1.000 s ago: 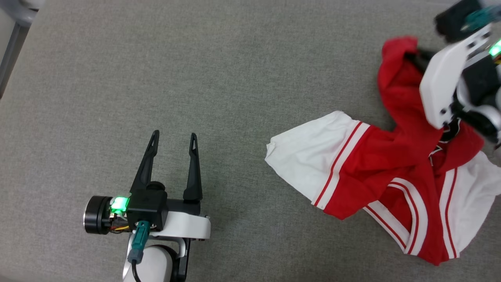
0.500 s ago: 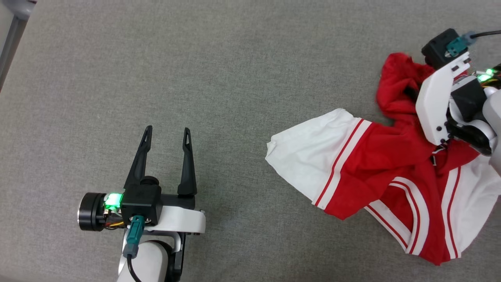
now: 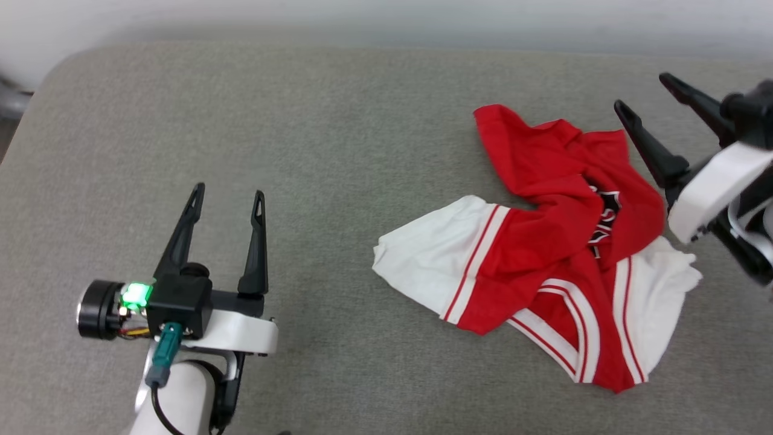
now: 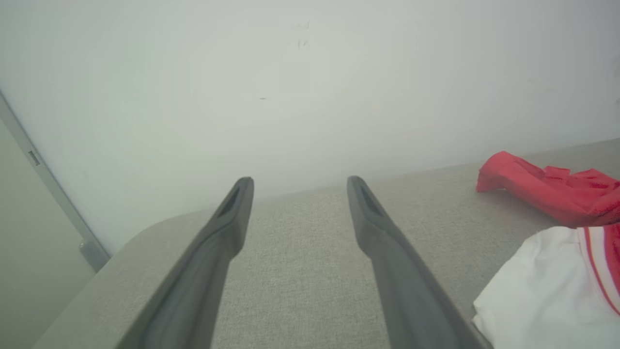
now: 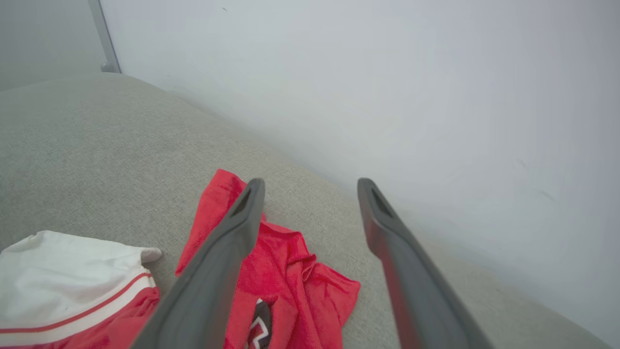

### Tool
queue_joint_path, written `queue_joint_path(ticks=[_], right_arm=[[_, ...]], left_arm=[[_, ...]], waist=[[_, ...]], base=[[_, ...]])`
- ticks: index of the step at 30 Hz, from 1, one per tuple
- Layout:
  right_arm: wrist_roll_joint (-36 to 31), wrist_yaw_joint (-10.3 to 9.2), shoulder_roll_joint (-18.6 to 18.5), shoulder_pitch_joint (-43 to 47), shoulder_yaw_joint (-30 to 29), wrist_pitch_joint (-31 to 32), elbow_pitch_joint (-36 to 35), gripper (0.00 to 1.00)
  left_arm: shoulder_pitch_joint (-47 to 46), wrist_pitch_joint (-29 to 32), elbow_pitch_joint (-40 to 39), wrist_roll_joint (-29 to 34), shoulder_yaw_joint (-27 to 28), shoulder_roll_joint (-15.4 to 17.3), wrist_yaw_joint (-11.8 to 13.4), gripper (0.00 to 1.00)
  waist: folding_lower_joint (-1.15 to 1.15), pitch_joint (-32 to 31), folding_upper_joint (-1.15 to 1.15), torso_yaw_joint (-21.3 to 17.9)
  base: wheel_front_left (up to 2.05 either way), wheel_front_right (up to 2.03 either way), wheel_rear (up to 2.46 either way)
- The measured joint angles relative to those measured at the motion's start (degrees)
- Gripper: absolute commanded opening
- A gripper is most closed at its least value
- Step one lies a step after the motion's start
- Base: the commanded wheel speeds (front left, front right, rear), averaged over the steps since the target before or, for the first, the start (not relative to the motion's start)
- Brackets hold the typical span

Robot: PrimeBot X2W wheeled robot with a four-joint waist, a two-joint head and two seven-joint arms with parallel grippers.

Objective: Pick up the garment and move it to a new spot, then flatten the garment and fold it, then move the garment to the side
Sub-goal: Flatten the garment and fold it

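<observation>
Where the grey fabric surface (image 3: 338, 121) rounds off at the far left, the left gripper (image 3: 229, 191) hangs over bare cloth, its two dark fingers spread apart and holding nothing. Well to its right lies the garment (image 3: 531, 241), a crumpled red T-shirt resting on the surface. One white sleeve (edged with red-and-white stripes) spreads flat toward the left gripper. The red body bunches up behind it toward the pale wall (image 3: 386, 18), and a second white sleeve lies on the shirt's right side. Just beside that right edge, the right gripper (image 3: 641, 92) hangs with fingers parted and empty, clear of the cloth.
</observation>
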Motion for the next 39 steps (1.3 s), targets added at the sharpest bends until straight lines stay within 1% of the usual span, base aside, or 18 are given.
queue_joint_path(ticks=[4,7,11,13,14,15,19,21,23,24,26,30,31,35,39], right_arm=[[-4.5,0.0,1.1,8.0,-7.1,-2.6,-3.8,1.0],[-8.2,0.0,3.1,15.3,-13.6,-3.3,-7.9,1.0],[-13.3,0.0,6.9,25.9,-21.6,-2.1,-13.9,1.0],[-15.1,0.0,9.2,30.8,-25.5,-0.9,-17.4,1.0],[-17.1,0.0,11.5,35.5,-28.8,0.4,-21.1,1.0],[-17.8,0.0,12.6,37.8,-30.4,1.0,-23.0,1.0],[-20.6,0.0,16.4,45.2,-35.7,2.8,-29.0,1.0],[-20.9,0.0,18.2,48.4,-37.4,3.5,-30.7,1.0],[-21.9,0.0,19.2,51.1,-38.7,4.3,-32.0,1.0],[-22.7,-0.01,20.0,52.9,-39.9,4.7,-33.1,1.0],[-23.4,-0.01,21.0,54.0,-40.5,5.2,-33.8,1.0],[-25.0,-0.01,21.5,54.4,-40.5,5.9,-34.9,1.0],[-25.2,-0.01,21.7,54.1,-40.0,6.3,-35.2,1.0],[-25.5,-0.01,21.7,52.7,-39.1,6.4,-35.2,1.0],[-25.6,-0.01,21.7,51.3,-38.0,6.0,-34.7,1.0]], left_arm=[[-2.8,0.0,1.4,-0.2,-0.2,2.5,-3.5,1.0],[-6.0,0.0,3.6,-0.6,-0.5,4.5,-6.5,1.0],[-10.3,0.6,6.8,-2.3,-1.3,6.1,-10.0,1.0],[-13.0,2.2,7.7,-2.7,-2.3,7.4,-11.3,1.0],[-15.5,3.9,8.4,-3.8,-3.1,8.4,-12.2,1.0],[-16.7,5.1,8.7,-4.4,-3.9,9.0,-12.6,1.0],[-20.8,10.2,10.0,-7.8,-7.9,11.5,-13.3,1.0],[-22.6,13.7,10.7,-10.3,-11.3,13.2,-13.5,1.0],[-24.5,18.1,11.3,-14.3,-15.5,15.1,-13.5,1.0],[-26.4,22.9,11.9,-18.6,-19.2,16.9,-13.5,1.0],[-28.4,28.8,12.7,-23.6,-23.0,18.5,-13.5,1.0],[-32.3,40.9,13.9,-32.6,-31.6,21.6,-13.5,1.0],[-35.4,47.1,15.1,-37.5,-36.5,22.9,-13.5,1.0],[-38.3,52.7,17.7,-42.5,-42.3,23.4,-13.5,1.0],[-40.3,55.8,20.7,-45.7,-47.4,23.5,-13.5,1.0]], waist=[[0.0,-2.3,0.0,-2.3],[0.0,-3.8,0.0,-4.0],[-0.01,-5.5,0.0,-6.2],[0.0,-6.1,0.0,-7.3],[0.0,-6.7,0.0,-8.3],[0.0,-6.9,0.0,-8.8],[-0.01,-7.3,0.0,-10.2],[-0.01,-7.3,0.0,-10.7],[-0.01,-7.3,0.0,-11.1],[-0.01,-7.3,0.0,-11.5],[-0.01,-7.1,0.0,-11.7],[0.0,-6.7,0.0,-12.2],[0.0,-5.9,0.0,-12.5],[0.0,-4.7,0.0,-12.9],[0.0,-3.3,0.0,-13.4]], base=[[0.0,0.0,0.0],[0.0,0.0,0.0],[0.0,0.0,0.0],[0.0,0.0,0.0],[0.0,0.0,0.0],[0.0,0.0,0.0],[0.0,0.0,0.0],[0.0,0.0,0.0],[0.0,0.0,0.0],[0.0,0.0,0.0],[0.0,0.0,0.0],[0.0,0.0,0.0],[0.0,0.0,0.0],[0.0,0.0,0.0],[0.0,0.0,0.0]])
